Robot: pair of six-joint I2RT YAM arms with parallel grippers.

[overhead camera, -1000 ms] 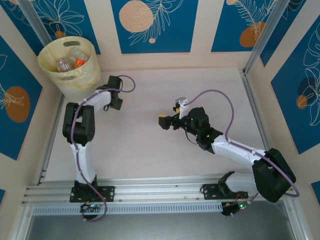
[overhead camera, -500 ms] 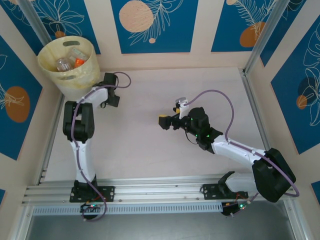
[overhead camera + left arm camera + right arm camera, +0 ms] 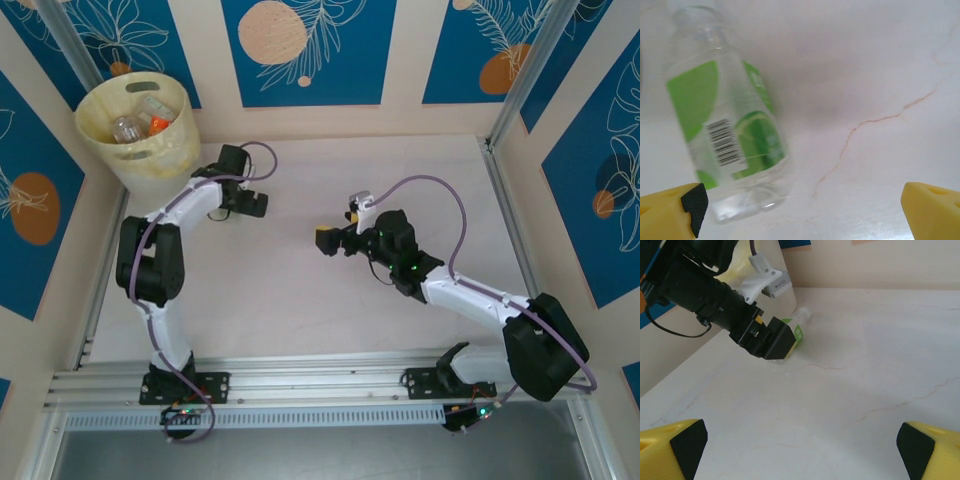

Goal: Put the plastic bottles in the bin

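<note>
A clear plastic bottle with a green label lies on the table, its base just in front of my left gripper's left fingertip. That gripper is open and low over the table, with nothing between its jaws. From the right wrist the same bottle peeks out behind the left gripper. The pale yellow bin stands in the far left corner with a few bottles inside. My right gripper hovers open mid-table, holding nothing.
Wall panels close in the table on three sides. The bin rises just behind the left arm. An aluminium rail runs along the near edge by the arm bases. The marbled tabletop is bare between the grippers.
The left gripper has swung away from the bin's side, rightwards over the table to the green-label bottle. The right arm has barely shifted.
</note>
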